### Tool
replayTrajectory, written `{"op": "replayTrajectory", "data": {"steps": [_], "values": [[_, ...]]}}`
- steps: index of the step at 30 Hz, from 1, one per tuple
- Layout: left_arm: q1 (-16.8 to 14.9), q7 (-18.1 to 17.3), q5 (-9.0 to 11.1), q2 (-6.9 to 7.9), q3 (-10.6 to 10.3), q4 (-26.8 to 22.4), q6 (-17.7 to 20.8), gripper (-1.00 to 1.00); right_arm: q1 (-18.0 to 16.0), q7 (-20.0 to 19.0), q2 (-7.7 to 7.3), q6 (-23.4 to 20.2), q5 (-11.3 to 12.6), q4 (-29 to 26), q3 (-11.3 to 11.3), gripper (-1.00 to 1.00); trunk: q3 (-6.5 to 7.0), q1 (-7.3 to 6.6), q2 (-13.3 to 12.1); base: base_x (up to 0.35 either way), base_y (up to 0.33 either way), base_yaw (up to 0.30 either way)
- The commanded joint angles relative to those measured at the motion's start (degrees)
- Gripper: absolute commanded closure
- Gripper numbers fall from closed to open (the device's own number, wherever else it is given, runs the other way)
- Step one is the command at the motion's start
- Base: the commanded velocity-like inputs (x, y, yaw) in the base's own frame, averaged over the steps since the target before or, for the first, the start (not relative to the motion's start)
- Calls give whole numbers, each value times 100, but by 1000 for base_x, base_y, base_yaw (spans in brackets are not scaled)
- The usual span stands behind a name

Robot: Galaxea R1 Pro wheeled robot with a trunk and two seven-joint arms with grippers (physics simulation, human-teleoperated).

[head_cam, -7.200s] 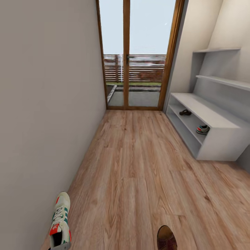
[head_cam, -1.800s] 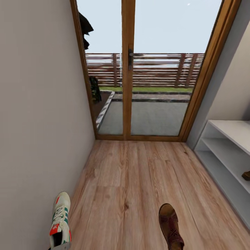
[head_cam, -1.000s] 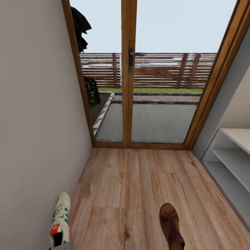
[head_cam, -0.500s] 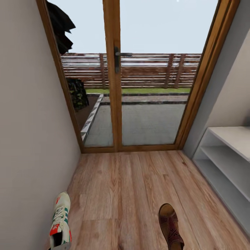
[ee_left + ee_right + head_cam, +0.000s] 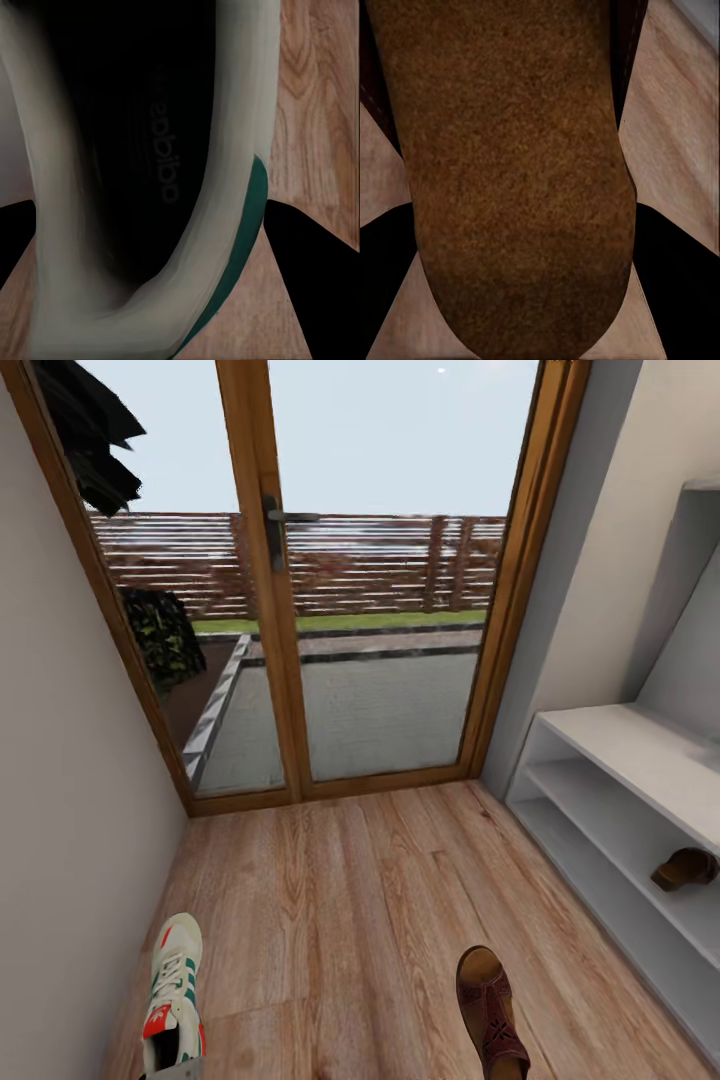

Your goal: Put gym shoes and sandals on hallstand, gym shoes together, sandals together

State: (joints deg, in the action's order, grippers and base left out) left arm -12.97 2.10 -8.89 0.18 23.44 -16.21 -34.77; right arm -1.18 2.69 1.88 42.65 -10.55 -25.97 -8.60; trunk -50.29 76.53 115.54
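Head view: gym shoe [image 5: 172, 1000] low at the left and sandal [image 5: 491, 1012] low at the right, both toes pointing ahead over the corridor floor [image 5: 350, 900]. Hallstand [image 5: 640, 760] along the right wall; second sandal [image 5: 685, 869] lies on its upper shelf slot. Glass door [image 5: 380, 610] ahead.

Left wrist view: shoe's dark opening and cream collar [image 5: 217, 195] fill the space between two dark fingers [image 5: 307, 255], which appear to pinch the heel. Holding the shoe, by my reading. Light, collar soft; grip there may flex.

Right wrist view: tan footbed [image 5: 517, 172] of the sandal sits between dark fingers [image 5: 675, 277], apparently clamped at the heel. Flat, stiff sole, light; heel edge is the sensible hold.
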Motion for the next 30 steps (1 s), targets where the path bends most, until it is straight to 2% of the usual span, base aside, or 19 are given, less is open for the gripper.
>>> {"op": "replayTrajectory", "data": {"steps": [1,30], "values": [[-3,19,-60,-1,28,3,-21,100,-5,30,5,15,-61,4,-28,100,-4,-1,2,0,0,-300],[-3,19,-60,-8,26,3,-21,100,-5,28,14,15,-70,13,-1,100,-4,-1,2,0,0,-300]]}}
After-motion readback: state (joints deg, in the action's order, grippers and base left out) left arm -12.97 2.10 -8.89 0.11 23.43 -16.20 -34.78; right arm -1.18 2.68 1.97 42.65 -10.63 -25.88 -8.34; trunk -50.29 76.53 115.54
